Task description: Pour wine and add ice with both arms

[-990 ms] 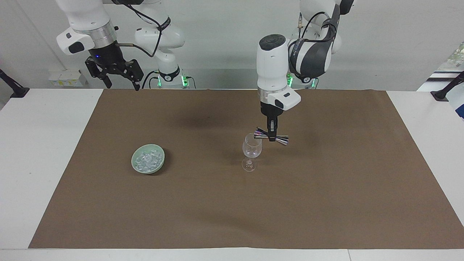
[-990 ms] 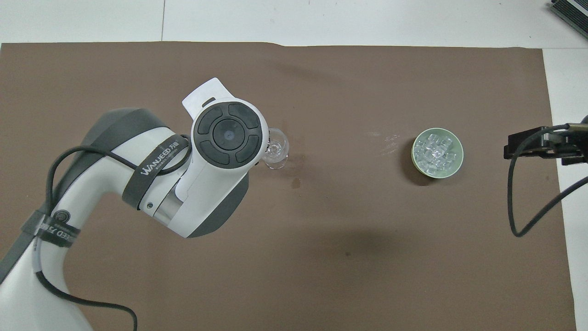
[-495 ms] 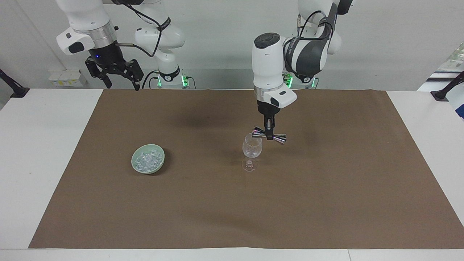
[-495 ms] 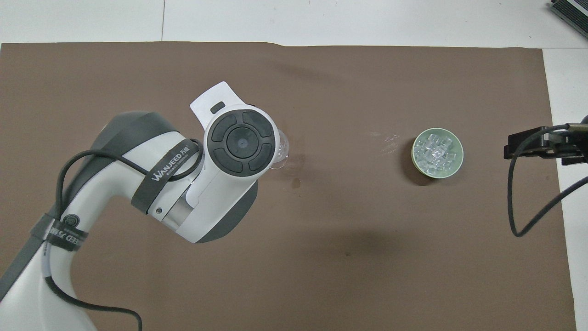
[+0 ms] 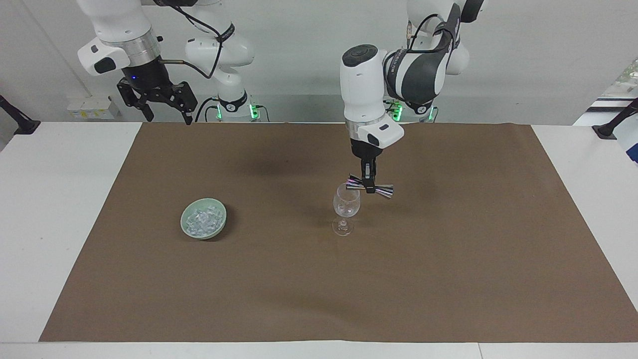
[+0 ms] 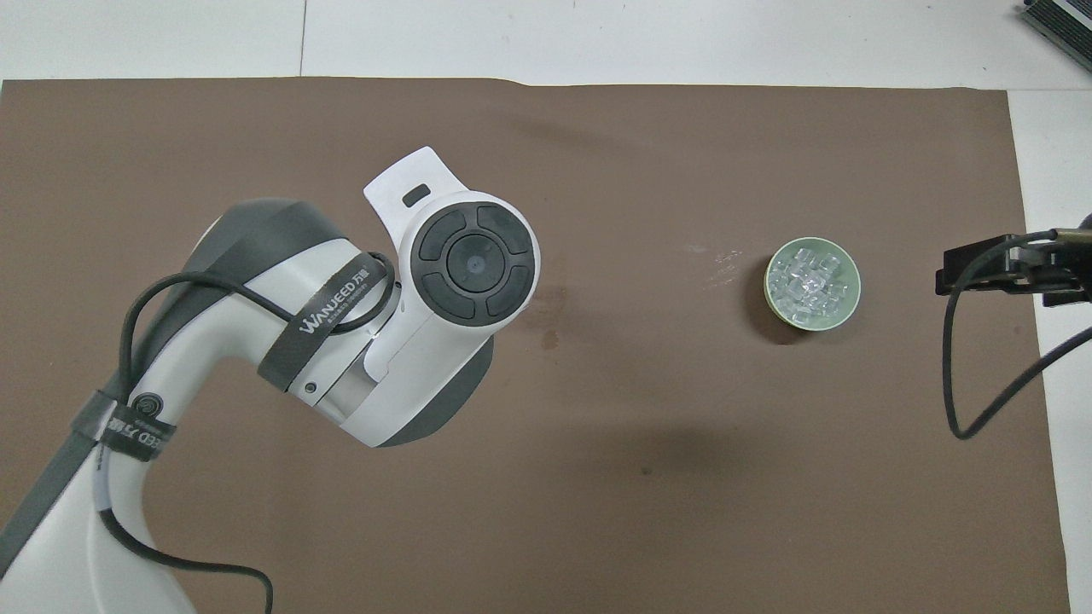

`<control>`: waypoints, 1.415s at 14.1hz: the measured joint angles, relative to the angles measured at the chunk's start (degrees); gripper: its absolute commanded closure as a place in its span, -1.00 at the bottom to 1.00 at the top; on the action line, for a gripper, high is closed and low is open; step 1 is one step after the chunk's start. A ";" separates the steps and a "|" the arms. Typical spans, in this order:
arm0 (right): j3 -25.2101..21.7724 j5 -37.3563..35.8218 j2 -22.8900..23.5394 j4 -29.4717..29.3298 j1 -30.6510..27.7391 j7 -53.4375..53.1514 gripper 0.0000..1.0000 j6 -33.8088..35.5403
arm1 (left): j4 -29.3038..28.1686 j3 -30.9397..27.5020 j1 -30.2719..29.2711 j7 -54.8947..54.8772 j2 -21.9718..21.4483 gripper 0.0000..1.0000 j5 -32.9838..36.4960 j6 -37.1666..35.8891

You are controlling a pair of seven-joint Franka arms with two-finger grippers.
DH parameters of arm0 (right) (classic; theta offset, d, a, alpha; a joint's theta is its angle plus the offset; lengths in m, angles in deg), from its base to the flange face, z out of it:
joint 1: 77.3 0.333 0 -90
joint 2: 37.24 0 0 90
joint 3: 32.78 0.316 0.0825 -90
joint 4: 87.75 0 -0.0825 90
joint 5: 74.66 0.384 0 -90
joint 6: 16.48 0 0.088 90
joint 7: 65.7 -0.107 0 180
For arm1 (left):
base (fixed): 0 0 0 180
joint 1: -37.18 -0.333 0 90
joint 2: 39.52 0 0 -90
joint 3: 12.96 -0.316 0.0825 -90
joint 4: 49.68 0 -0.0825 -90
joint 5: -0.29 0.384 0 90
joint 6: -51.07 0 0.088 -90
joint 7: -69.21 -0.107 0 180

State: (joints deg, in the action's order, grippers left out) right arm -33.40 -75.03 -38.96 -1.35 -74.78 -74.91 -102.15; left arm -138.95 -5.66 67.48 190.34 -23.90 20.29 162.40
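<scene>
- left gripper [image 5: 369,190] clamped on a shiny double-ended jigger [image 5: 371,187], held sideways at the rim of the wine glass [image 5: 346,208]. Looks like the pour step.
- Next, by my read: tip the jigger mouth over the glass bowl, keep off the rim.
- right gripper [image 5: 164,110] waits, jaws wide, empty, up over the mat's edge.
- ice [image 5: 202,221] sits in the green bowl [image 5: 222,220], toward the right arm's end, well apart from the glass.
- Overhead: left arm hides glass and jigger. Can't tell if any wine is in the glass.

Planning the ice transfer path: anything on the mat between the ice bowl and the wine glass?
Nothing: between the bowl of ice and the wine glass only bare brown mat shows in the facing view.
</scene>
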 measured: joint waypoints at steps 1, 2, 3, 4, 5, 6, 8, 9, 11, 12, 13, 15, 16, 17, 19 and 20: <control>0.00 0.00 0.00 0.00 0.00 0.00 -1.00 0.00 | 0.06 0.00 0.00 0.00 0.01 1.00 0.13 -0.04; 0.00 0.00 0.00 0.00 0.00 0.00 -1.00 0.00 | 0.09 0.00 0.00 0.00 0.01 1.00 0.20 -0.11; 0.00 0.00 0.00 0.00 0.00 0.00 -1.00 0.00 | 0.10 0.00 0.00 0.00 0.01 1.00 0.32 -0.24; 0.00 0.00 0.00 0.00 0.00 0.00 -1.00 0.00 | 0.12 0.00 0.00 0.00 0.01 1.00 0.67 -0.51; 0.00 0.00 0.00 0.00 0.00 0.00 -1.00 0.00 | 0.13 -0.01 0.00 0.01 0.02 1.00 1.14 -0.87; 0.00 0.00 0.00 0.00 0.00 0.00 -1.00 0.00 | 0.14 -0.01 0.00 0.02 0.02 1.00 1.34 -1.06; 0.00 0.00 0.00 0.00 0.00 0.00 -1.00 0.00 | 0.14 -0.01 0.00 0.02 0.05 1.00 1.78 -1.36; 0.00 0.00 0.00 0.00 0.00 0.00 -1.00 0.00 | 0.14 -0.01 0.00 0.03 0.06 1.00 1.91 -1.48; 0.00 0.00 0.00 0.00 0.00 0.00 -1.00 0.00 | 0.17 -0.01 0.02 0.03 0.09 1.00 2.10 -1.60; 0.00 0.00 0.00 0.00 0.00 0.00 -1.00 0.00 | 0.26 0.00 0.08 0.04 0.09 1.00 2.29 -1.66; 0.00 0.00 0.00 0.00 0.00 0.00 -1.00 0.00 | 0.39 0.01 0.20 0.04 0.09 1.00 2.50 -1.76; 0.00 0.00 0.00 0.00 0.00 0.00 -1.00 0.00 | 0.55 0.03 0.47 0.04 0.10 1.00 2.96 -1.87; 0.00 0.00 0.00 0.00 0.00 0.00 -1.00 0.00 | 0.56 0.03 0.59 0.06 0.16 1.00 3.19 -1.93; 0.00 0.00 0.00 0.00 0.00 0.00 -1.00 0.00 | 0.58 0.01 0.70 0.09 0.27 1.00 3.42 -1.97; 0.00 0.00 0.00 0.00 0.00 0.00 -1.00 0.00 | 0.82 0.01 0.85 0.13 0.53 1.00 3.99 -2.18; 0.00 0.00 0.00 0.00 0.00 0.00 -1.00 0.00 | 1.06 0.02 0.90 0.13 0.70 1.00 4.17 -2.34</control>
State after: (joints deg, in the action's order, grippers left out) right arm -33.40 -75.04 -38.96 -1.35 -74.78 -74.91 -102.15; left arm -137.89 -5.65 68.38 190.48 -23.20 24.45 160.06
